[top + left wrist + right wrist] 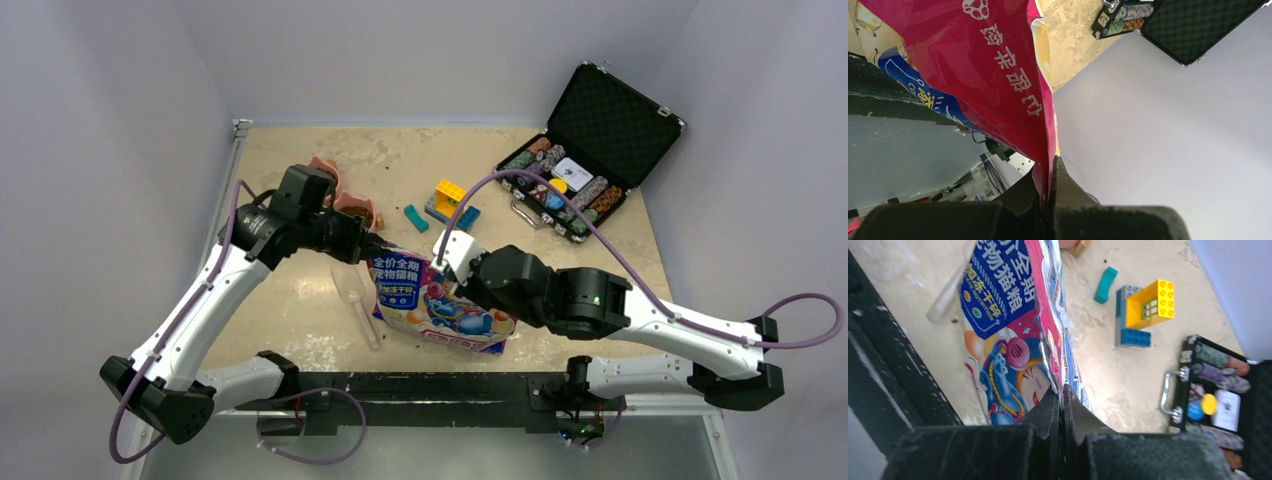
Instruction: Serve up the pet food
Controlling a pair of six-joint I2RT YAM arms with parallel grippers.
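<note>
Our left gripper [374,244] is closed tight on the top left corner of the pet food bag [440,302], with the pink film pinched between its fingers [1068,190]. Just below this hand lies a clear scoop [352,288], and close behind it sit two pinkish bowls. The bag stretches between our two hands. Our right gripper [447,262] is likewise clamped flat on the bag's upper right edge. Beyond that hand stand toy blocks [452,200], with an open poker chip case [610,120] farther right. The kibble is visible in the two pinkish bowls
</note>
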